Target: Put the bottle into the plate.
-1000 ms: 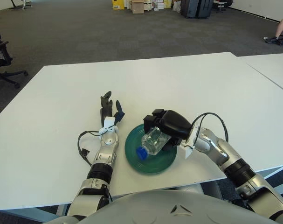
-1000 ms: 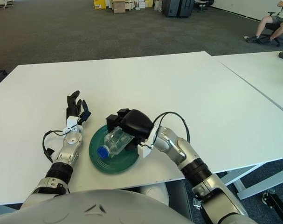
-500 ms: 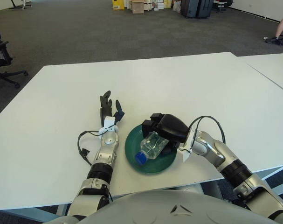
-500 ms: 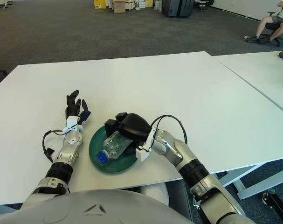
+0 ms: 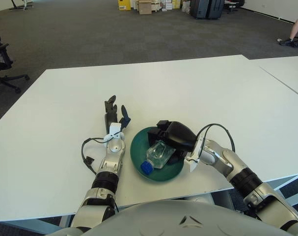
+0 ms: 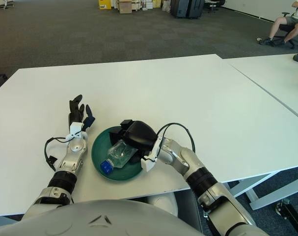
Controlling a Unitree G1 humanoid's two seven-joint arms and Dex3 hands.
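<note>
Placement step: right robot hand (image 5: 174,139) grips bottle (image 5: 156,156) inside plate (image 5: 139,147), lower centre; release comes next.

From here the right robot hand (image 5: 174,137) covers the upper end of the bottle (image 5: 155,156), so I can't see its fingertips or how they sit on the plastic. It also hides the far right part of the plate (image 5: 139,150) rim. Both arms run out under my own chest at the bottom edge (shoulders never show). The desk (image 5: 55,123) is cut at the left edge, its near corners out of sight.
</note>
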